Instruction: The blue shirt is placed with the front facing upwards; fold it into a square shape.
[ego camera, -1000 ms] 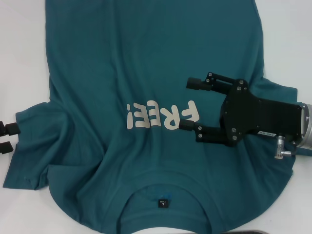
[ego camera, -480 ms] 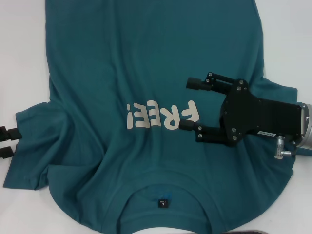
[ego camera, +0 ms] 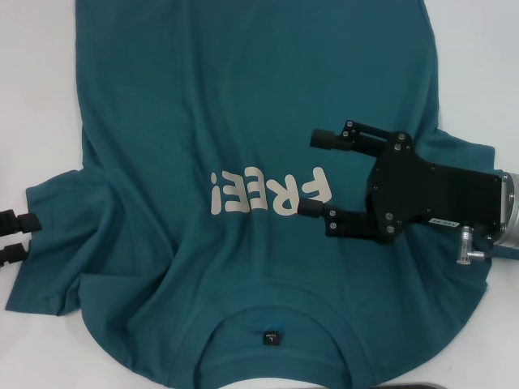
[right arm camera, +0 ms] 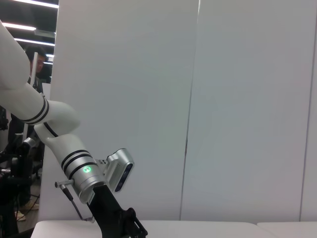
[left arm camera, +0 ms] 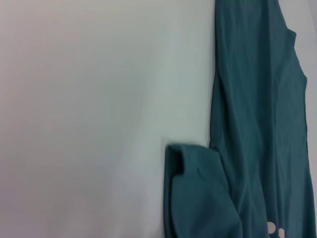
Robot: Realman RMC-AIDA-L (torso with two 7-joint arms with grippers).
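The blue shirt (ego camera: 243, 97) lies spread face up on the white table, cream "FREE!" print (ego camera: 268, 193) in the middle and the collar with its black label (ego camera: 270, 337) at the near edge. My right gripper (ego camera: 315, 173) hovers over the chest just right of the print, open with nothing between its fingers. My left gripper (ego camera: 16, 235) shows only as two black fingertips (ego camera: 22, 220) at the left border, open, beside the edge of the rumpled left sleeve (ego camera: 49, 243). The left wrist view shows that sleeve (left arm camera: 198, 193) curled over at its hem.
White table (ego camera: 40, 97) is bare on both sides of the shirt. The right sleeve (ego camera: 462, 154) lies partly under my right wrist. The right wrist view looks across at white wall panels and my left arm (right arm camera: 74, 158) above the table.
The left fingertips have crept slightly rightward towards the sleeve edge. The right gripper and the shirt have not moved.
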